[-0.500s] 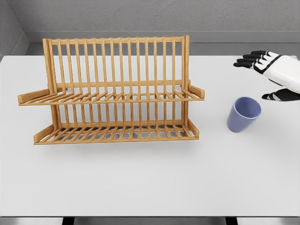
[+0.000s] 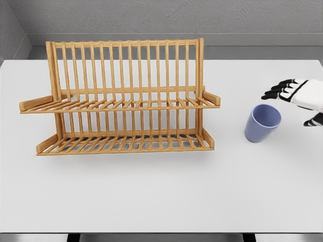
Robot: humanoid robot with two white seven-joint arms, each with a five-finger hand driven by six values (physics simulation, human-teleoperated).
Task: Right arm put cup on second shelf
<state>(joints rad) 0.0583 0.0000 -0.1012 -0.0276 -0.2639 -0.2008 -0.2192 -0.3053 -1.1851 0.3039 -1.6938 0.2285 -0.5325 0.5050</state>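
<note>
White worktop [image 2: 151, 196] fills most of the frame. Grey wall [image 2: 166, 15] spans the top edge, with a paler grey ledge [image 2: 252, 39] directly below it.

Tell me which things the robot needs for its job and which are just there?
Needed:
cup, standing on the table right of the rack
rack, with both shelves bare
right hand, open, beside the cup, not touching it

Just there:
table
wall behind it
</note>
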